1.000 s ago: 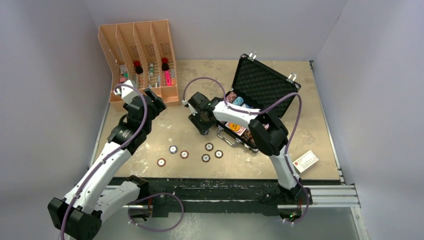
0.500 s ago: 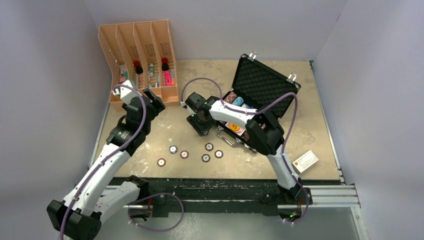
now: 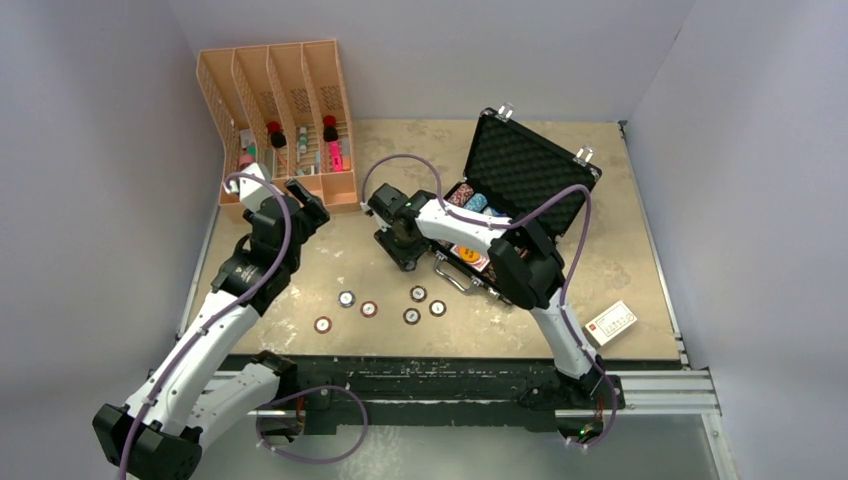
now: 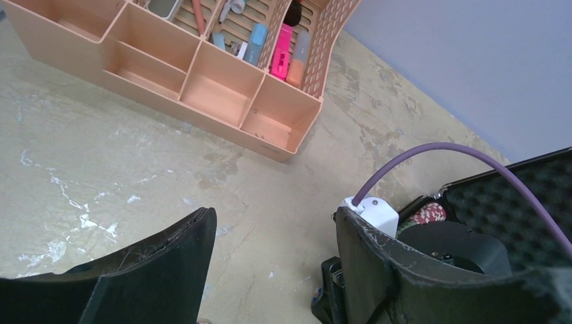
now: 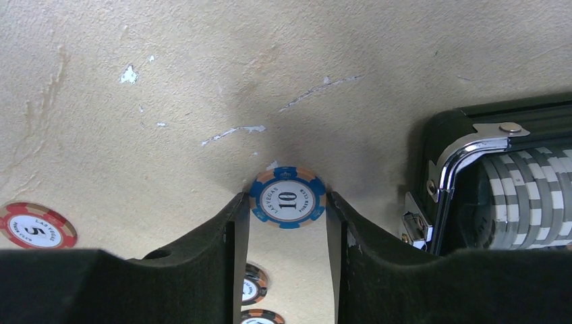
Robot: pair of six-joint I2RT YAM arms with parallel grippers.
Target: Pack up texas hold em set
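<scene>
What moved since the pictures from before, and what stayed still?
The right gripper stayed in place beside the case; the right fingers pinch a blue chip. The left arm leaned slightly left, left fingers open. The six loose chips, the case and the card box stayed put.

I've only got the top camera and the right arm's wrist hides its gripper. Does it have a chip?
Observer: Yes. The right wrist view shows the right gripper pinching a blue chip marked 10 by its edges.
Operator: Is the left gripper carrying anything?
Observer: No. In its wrist view the left gripper is open and empty.
Operator: What's in the case beside that chip?
Observer: Grey-and-white chips stand on edge in a row inside the briefcase.
</scene>
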